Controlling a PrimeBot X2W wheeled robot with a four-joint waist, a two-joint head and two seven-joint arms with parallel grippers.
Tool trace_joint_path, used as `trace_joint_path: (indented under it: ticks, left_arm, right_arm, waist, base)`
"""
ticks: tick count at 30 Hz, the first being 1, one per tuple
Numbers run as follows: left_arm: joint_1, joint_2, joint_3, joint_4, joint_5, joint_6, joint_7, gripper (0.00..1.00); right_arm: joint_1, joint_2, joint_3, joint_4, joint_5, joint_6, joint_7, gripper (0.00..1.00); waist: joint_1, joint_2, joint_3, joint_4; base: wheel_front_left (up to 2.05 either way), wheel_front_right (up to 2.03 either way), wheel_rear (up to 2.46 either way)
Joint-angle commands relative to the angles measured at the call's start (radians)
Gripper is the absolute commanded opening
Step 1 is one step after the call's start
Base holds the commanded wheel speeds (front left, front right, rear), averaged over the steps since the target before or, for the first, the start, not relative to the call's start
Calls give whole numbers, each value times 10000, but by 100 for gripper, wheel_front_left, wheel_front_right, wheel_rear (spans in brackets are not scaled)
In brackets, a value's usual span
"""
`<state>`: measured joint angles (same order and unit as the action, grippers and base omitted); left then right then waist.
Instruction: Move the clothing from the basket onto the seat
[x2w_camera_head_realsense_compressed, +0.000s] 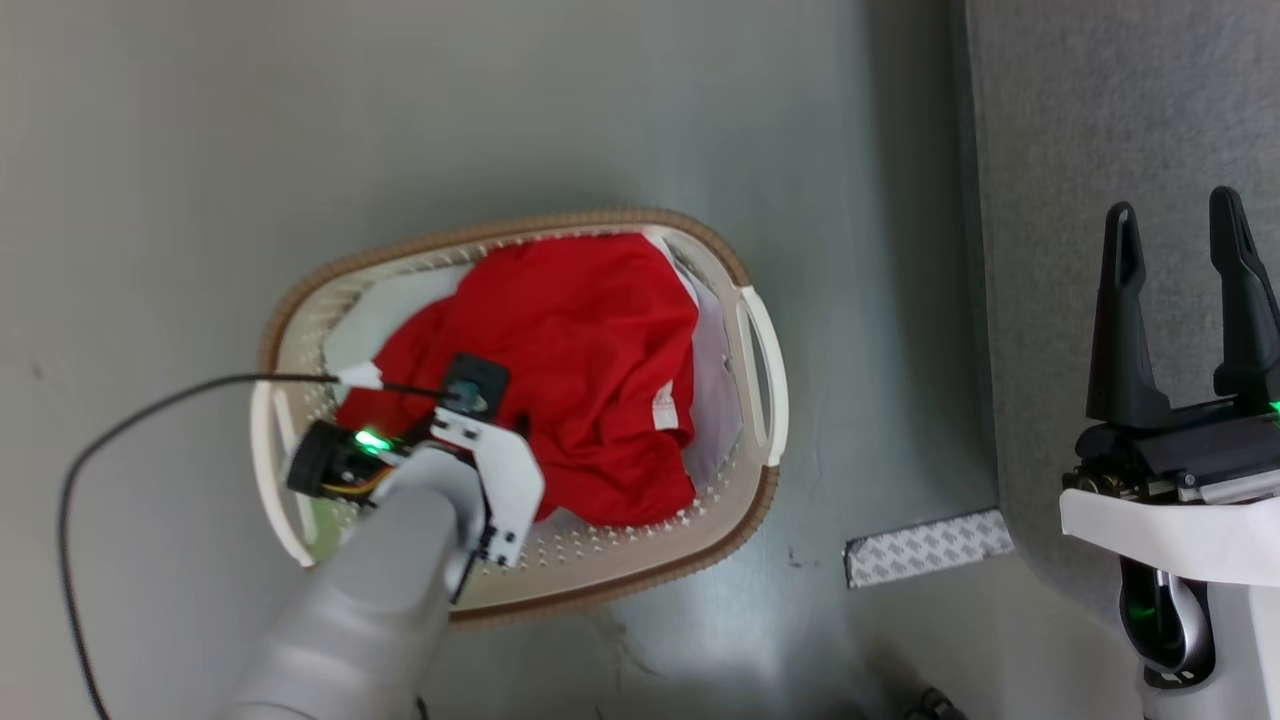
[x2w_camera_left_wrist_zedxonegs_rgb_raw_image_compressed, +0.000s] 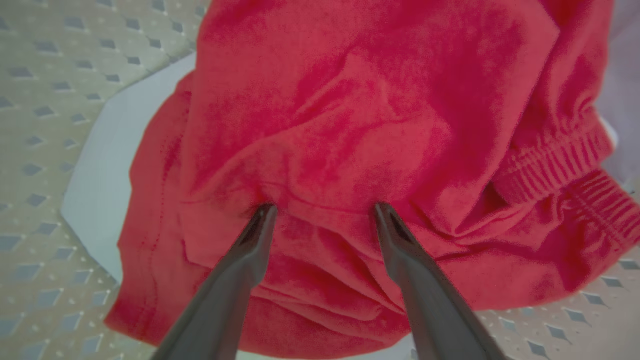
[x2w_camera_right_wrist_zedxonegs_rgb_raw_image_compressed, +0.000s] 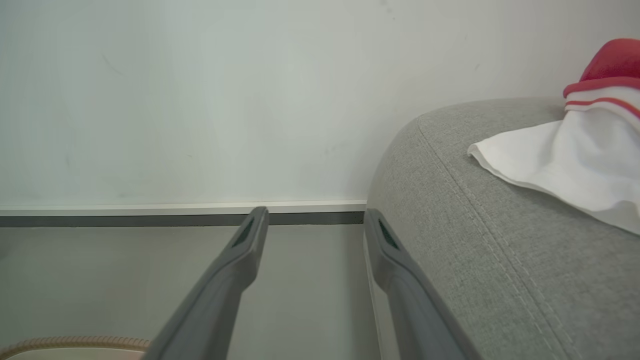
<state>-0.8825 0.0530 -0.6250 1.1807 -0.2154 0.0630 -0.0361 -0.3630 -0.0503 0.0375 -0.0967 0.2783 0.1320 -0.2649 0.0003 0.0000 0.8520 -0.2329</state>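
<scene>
The grey sofa (x2w_camera_head_realsense_compressed: 1100, 100) stands right of the basket (x2w_camera_head_realsense_compressed: 600, 565) on the floor (x2w_camera_head_realsense_compressed: 200, 150), the red clothing (x2w_camera_head_realsense_compressed: 590, 340) lies heaped inside the basket, the left pincer (x2w_camera_left_wrist_zedxonegs_rgb_raw_image_compressed: 322, 210) is spread wide with both tips touching it, and the right pincer (x2w_camera_head_realsense_compressed: 1175, 215) hangs wide and empty beside the sofa

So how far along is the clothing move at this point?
Done: one white-and-red garment already lies on the grey sofa. In hand: the left jaws stand open with their tips on the red clothing in the basket, not yet closed. Left: grip it, lift it out and carry it to the sofa. The right jaws are open and empty near the sofa.
</scene>
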Motion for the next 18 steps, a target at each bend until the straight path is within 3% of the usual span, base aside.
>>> trace_joint_path:
  ticks: [1, 11, 12, 13, 18]
  left_arm:
    - [-260, 237, 49, 197, -168, 68, -75, 100]
    - [-955, 422, -76, 625, -82, -88, -196, 100]
    - [-983, 411, -106, 644, -76, -91, -214, 41]
    - [-1003, 412, -138, 668, -60, -134, -239, 0]
    - [-944, 366, -251, 771, -110, -277, -342, 0]
  right_arm:
    - [-192, -4, 79, -84, 114, -25, 9, 100]
    - [-415, -4, 142, 19, 564, -25, 9, 100]
    - [-426, -4, 152, 35, 566, -25, 9, 100]
    - [-433, -4, 163, 47, 585, -25, 9, 100]
    - [-433, -5, 67, 158, 621, -25, 9, 100]
  waist:
    - [-3, 0, 520, -227]
    - [-3, 0, 1250, -613]
    - [-3, 0, 1279, -635]
    - [-3, 0, 1303, -657]
    - [-3, 0, 1232, -642]
  base:
    - [0, 0, 0]
    - [0, 0, 0]
    - [0, 0, 0]
    - [0, 0, 0]
    - [0, 0, 0]
